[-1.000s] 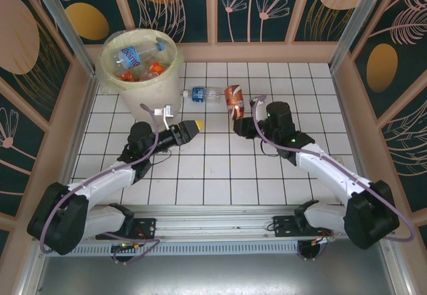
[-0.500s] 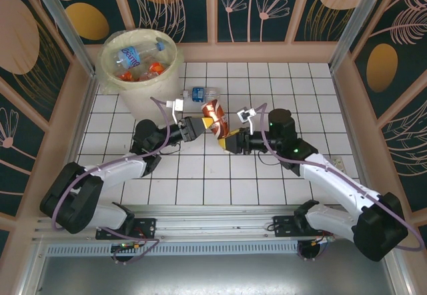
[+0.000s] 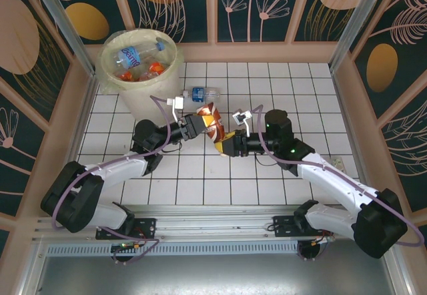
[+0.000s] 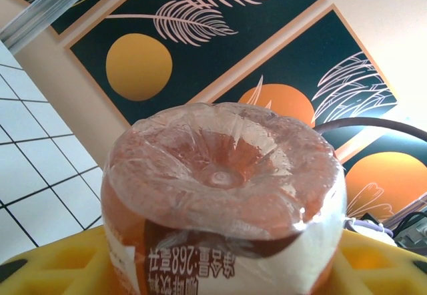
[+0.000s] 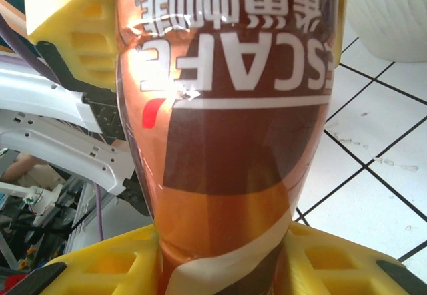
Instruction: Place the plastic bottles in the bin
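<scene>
An orange-brown bottle hangs tilted in the air, a clear blue-labelled bottle lies beside the cream bin holding other bottles.

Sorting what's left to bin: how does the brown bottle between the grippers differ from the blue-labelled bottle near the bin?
The brown bottle is gripped by the left gripper and the right gripper; the blue-labelled bottle lies untouched on the tiles. The brown bottle is wrapped in an orange-brown label; the blue-labelled bottle is clear with a narrow blue band. Both are outside the bin.
</scene>
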Motion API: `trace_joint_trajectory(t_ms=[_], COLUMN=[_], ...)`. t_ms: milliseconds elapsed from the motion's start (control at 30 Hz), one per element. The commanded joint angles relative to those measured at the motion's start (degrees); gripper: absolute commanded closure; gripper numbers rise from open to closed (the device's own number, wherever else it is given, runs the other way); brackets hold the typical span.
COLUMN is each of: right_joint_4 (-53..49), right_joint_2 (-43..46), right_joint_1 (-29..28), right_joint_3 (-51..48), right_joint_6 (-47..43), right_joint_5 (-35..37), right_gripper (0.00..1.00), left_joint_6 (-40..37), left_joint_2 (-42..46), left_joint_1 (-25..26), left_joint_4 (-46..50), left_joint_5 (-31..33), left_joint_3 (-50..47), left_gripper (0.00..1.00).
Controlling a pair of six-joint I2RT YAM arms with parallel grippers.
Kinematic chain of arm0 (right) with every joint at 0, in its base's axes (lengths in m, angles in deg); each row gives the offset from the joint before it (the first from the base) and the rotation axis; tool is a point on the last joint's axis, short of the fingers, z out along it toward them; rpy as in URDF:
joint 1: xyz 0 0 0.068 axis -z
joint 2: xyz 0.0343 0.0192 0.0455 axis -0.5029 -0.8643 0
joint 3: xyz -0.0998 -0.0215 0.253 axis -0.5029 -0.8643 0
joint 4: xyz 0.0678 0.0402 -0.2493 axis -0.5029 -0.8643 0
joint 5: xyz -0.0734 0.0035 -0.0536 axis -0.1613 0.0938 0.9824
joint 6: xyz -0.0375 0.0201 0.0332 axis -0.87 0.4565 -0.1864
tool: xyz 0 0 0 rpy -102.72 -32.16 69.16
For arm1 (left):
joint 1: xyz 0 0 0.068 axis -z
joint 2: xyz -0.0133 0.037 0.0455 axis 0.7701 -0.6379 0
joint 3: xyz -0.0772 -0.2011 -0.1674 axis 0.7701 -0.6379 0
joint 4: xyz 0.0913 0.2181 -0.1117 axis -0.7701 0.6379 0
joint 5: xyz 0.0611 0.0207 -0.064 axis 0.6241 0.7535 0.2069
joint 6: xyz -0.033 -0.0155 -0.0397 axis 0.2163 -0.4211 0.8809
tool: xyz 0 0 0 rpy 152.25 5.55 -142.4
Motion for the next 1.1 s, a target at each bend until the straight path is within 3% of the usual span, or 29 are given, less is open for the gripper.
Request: trace_joint_trajectory(t_ms=[0, 33, 200, 267, 400, 533, 700, 867, 1067], right_joint_4=[-0.63, -0.55, -0.39, -1.43, -4.79, -9.3, -16.1, -20.93, -23.21], right_joint_2=[-1.14, -1.07, 0.94, 2.59, 6.67, 11.11, 15.69, 18.78, 20.46], right_joint_1=[-0.67, -0.62, -0.68, -0.64, -0.71, -0.56, -0.5, -0.45, -0.37], right_joint_3=[-0.1, -0.03, 0.03, 0.07, 0.24, 1.01, 2.53, 3.15, 2.97], right_joint_6=[-0.22, -0.26, -0.35, -0.74, -1.76, -3.6, -5.92, -6.42, -6.59], right_joint_5=[0.6, 0.58, 1.8, 2.99, 5.74, 10.08, 19.84, 28.19, 31.43], right_gripper=[0.59, 0.58, 0.22, 0.13, 0.03, 0.01, 0.01, 0.01, 0.02], left_joint_6=[0.08, -0.21, -7.98, -14.82, -28.38, -41.14, -54.83, -63.55, -73.25], left_joint_2=[2.56, 2.78, 5.72, 7.81, 10.26, 9.55, 5.33, 0.31, -7.4], left_joint_1=[0.4, 0.4, 0.4, 0.37, 0.27, 0.14, -0.92, -3.9, -6.56], left_joint_4=[-4.77, -4.14, 9.74, 22.0, 44.56, 64.2, 84.13, 94.67, 102.54], left_joint_5=[-1.39, -1.43, -0.11, 1.9, 6.98, 13.1, 25.81, 37.36, 53.05], left_joint_3=[1.48, 1.73, 5.08, 8.84, 18.7, 31.81, 49.21, 62.74, 74.73], left_gripper=[0.47, 0.47, 0.48, 0.49, 0.49, 0.49, 0.48, 0.47, 0.46])
